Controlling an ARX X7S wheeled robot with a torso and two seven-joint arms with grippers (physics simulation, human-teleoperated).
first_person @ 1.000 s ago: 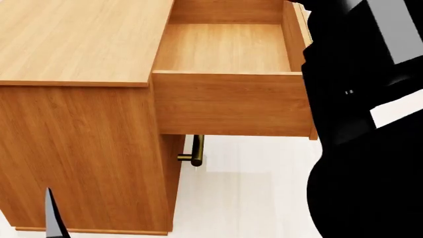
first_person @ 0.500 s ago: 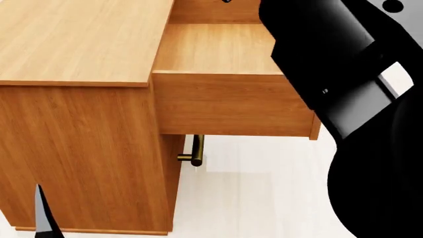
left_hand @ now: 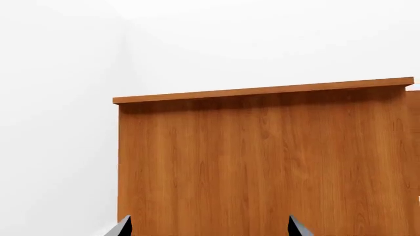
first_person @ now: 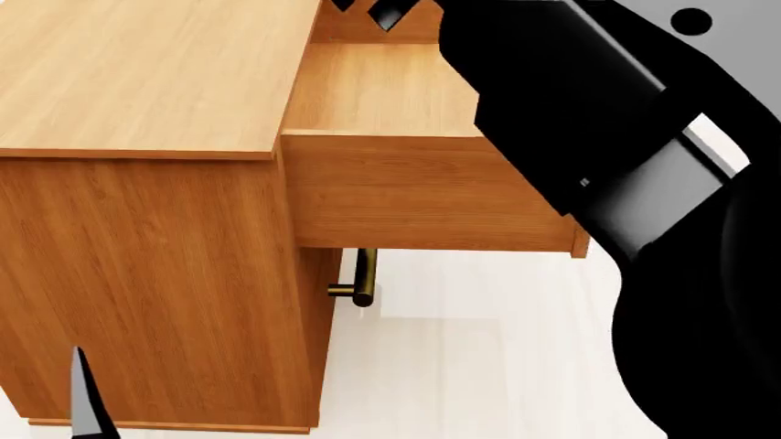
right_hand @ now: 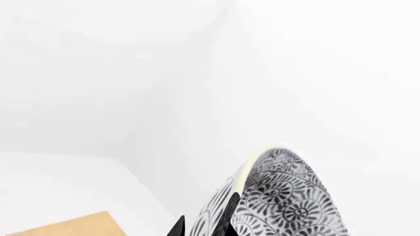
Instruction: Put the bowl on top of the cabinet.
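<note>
From the head camera I see the cabinet with its flat wood-grain top bare and one drawer pulled out, a brass handle below it over a pale white floor. My right arm reaches across the drawer. In the right wrist view the right gripper pinches the rim of the bowl, held up against plain white walls. The left gripper faces the cabinet's side, fingers spread apart.
</note>
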